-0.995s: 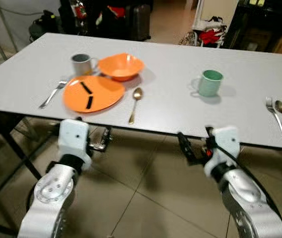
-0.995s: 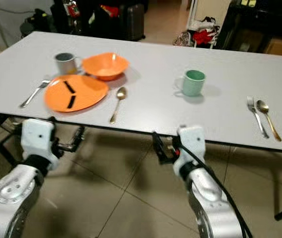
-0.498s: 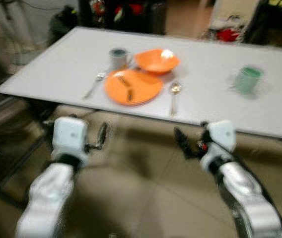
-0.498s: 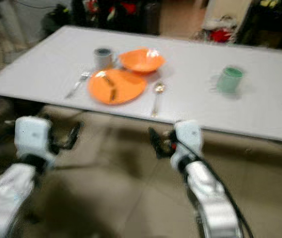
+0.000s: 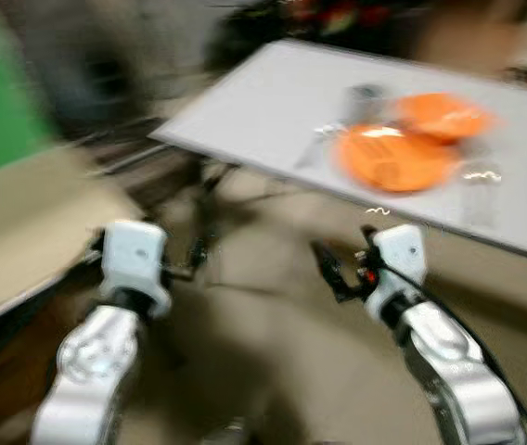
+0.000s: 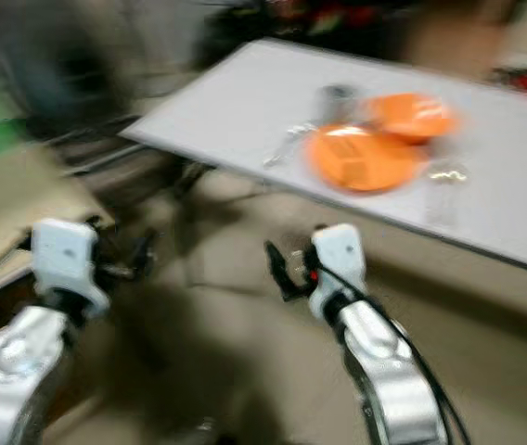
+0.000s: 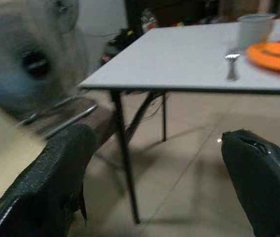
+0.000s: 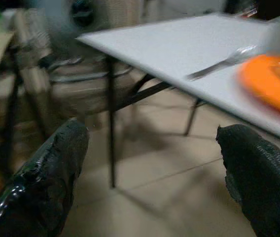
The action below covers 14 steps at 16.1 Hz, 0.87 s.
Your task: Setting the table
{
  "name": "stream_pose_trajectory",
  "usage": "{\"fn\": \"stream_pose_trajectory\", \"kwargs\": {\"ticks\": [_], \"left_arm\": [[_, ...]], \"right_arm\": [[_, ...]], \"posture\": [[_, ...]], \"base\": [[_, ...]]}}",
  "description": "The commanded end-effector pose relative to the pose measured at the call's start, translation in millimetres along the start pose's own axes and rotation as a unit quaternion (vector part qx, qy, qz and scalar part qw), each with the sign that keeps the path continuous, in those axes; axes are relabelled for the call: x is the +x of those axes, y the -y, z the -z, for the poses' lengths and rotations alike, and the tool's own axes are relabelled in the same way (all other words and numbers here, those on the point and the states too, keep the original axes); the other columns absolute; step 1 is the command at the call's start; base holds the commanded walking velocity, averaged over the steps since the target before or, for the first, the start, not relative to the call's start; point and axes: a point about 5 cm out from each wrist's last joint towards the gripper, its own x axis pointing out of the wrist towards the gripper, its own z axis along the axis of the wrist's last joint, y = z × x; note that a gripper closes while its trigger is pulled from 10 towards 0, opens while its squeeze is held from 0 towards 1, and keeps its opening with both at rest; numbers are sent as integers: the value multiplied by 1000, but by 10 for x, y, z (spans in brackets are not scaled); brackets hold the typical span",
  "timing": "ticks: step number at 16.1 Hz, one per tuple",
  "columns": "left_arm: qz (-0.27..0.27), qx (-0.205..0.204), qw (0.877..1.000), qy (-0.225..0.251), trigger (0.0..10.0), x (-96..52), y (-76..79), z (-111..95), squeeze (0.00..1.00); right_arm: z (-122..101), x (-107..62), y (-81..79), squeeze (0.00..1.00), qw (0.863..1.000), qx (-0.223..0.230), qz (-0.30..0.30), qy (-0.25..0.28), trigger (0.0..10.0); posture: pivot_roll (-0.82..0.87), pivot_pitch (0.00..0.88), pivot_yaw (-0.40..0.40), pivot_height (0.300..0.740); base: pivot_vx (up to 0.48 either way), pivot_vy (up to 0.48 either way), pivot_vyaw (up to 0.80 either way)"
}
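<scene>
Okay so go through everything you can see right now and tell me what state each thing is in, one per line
left gripper: open, empty, off the table
right gripper: open, empty, off the table
orange plate: flat on the table, near its edge
orange bowl: upright, just behind the plate
grey mug: upright beside the bowl
fork: lying flat beside the plate
table: standing, partly set

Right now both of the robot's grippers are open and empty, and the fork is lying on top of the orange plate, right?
Not quite. The fork lies on the white table beside the orange plate, not on top of it; the left wrist view shows this. The rest holds: the left gripper and the right gripper are both open and empty.
</scene>
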Motion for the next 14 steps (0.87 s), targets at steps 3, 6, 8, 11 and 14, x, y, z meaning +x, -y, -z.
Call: {"fn": "stream_pose_trajectory", "kwargs": {"ticks": [3,6,8,11,14], "left_arm": [[-8,9,1000,10,10000,14,-43,-65,0],[-12,11,1000,16,10000,26,-57,-94,0],[-16,12,1000,20,10000,36,-67,-111,0],[-28,9,999,25,10000,59,-103,-150,0],[-34,-9,998,43,10000,107,-123,-206,0]], "right_arm": [[-96,13,-40,1000,999,1,-23,25,10000],[-118,44,-42,1000,999,0,-25,30,10000],[-126,59,-48,1000,999,0,-29,33,10000],[-119,80,-20,1000,999,28,-11,35,10000],[-134,116,-39,1000,999,13,-30,36,10000]], "posture": [[18,50,4,740],[20,45,1,740],[20,43,1,740],[21,43,2,740],[23,29,4,740]], "base": [[0,364,800],[0,365,800],[0,356,800],[0,0,267],[0,0,0]]}}
